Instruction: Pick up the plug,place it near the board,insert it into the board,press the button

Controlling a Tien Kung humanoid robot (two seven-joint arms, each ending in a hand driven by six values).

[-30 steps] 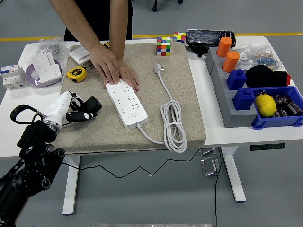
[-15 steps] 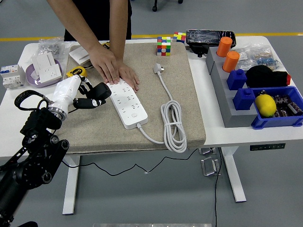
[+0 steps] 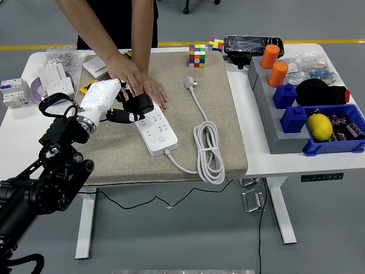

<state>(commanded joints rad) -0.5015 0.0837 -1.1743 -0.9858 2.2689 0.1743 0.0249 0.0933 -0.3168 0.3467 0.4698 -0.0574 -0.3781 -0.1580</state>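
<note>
My left hand (image 3: 130, 108) grips the plug (image 3: 138, 104) over the board (image 3: 154, 125) (person's hand (image 3: 137, 83) at 12 o'clock); I should align before pushing down

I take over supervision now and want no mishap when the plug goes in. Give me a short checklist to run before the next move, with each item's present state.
1. Plug held: the left hand grips the black plug. Ok.
2. Plug over the power strip: it sits above the far end. Ok.
3. Pins lined up with a socket: hidden under the plug. Cannot tell.
4. Strip steadied: the person's hand presses its far end. Ok.
5. Clearance from that hand: the plug is right beside it. Not ok.
6. Strip's own cord: lies coiled to the side. Ok.
</note>
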